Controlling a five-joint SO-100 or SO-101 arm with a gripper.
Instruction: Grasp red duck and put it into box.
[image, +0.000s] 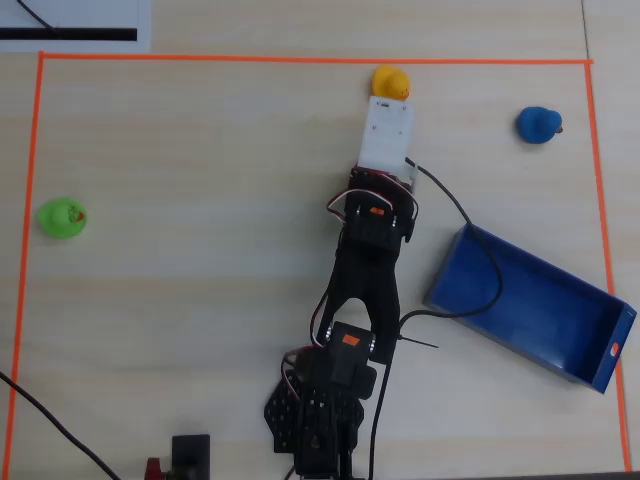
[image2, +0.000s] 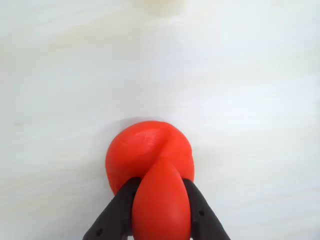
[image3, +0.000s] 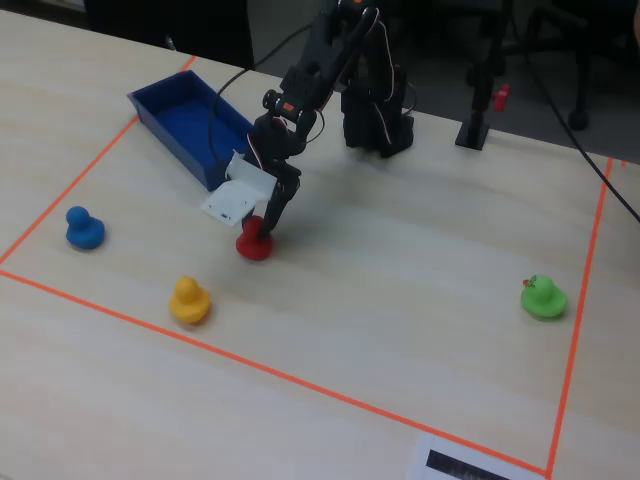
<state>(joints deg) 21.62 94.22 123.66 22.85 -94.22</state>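
The red duck (image2: 150, 150) fills the lower middle of the wrist view, with my gripper (image2: 161, 184) shut on it, one black finger (image2: 117, 210) on each side of its narrow end. In the fixed view the red duck (image3: 255, 245) sits at table level under the downward-pointing gripper (image3: 264, 230). The overhead view hides both beneath the white wrist module (image: 388, 135). The blue box (image: 530, 300) lies at an angle to the right of the arm in the overhead view. In the fixed view the box (image3: 185, 115) is behind and left of the duck.
A yellow duck (image: 390, 82) (image3: 189, 300) sits just beyond the gripper. A blue duck (image: 539, 125) (image3: 84, 228) is near the box's far end, and a green duck (image: 62, 217) (image3: 543, 298) is on the opposite side. Orange tape (image: 300, 60) borders the table area. A black cable (image: 480, 240) crosses the box.
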